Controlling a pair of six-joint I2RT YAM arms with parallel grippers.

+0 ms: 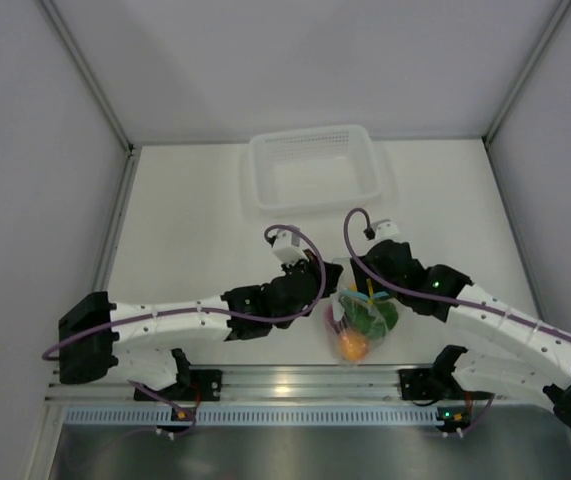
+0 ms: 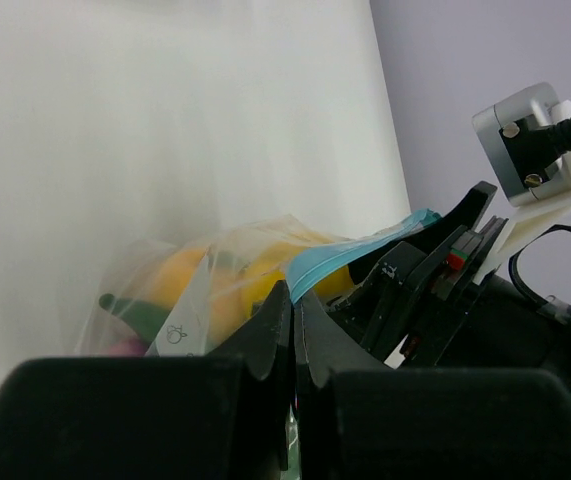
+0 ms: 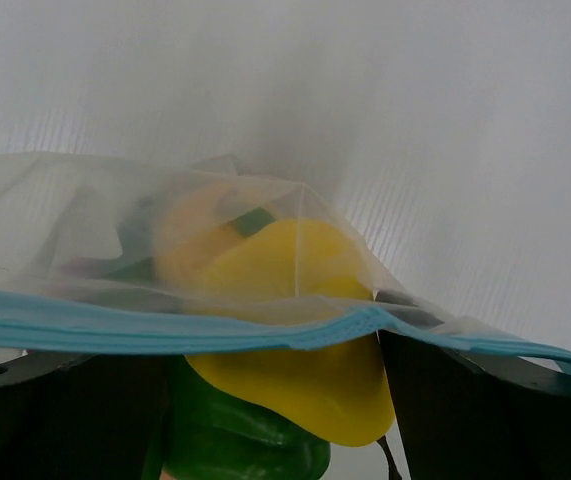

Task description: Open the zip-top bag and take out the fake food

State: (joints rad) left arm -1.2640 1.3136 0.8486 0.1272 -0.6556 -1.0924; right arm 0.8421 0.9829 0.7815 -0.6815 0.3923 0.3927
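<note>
Pinching the zip-top bag (image 1: 357,318) at its blue strip (image 2: 355,250) with my clenched left gripper (image 2: 293,300); right gripper (image 3: 275,400) is standing released, straddling the yellow pepper (image 3: 285,290) at the mouth. Fake food (image 1: 355,338) is sitting bagged, nearer me than the basket (image 1: 313,140); removal is pending.

nothing legible anywhere, just a tiny dark printed mark (image 2: 175,333) on the zip-top bag (image 2: 227,262), too small to make out
</note>
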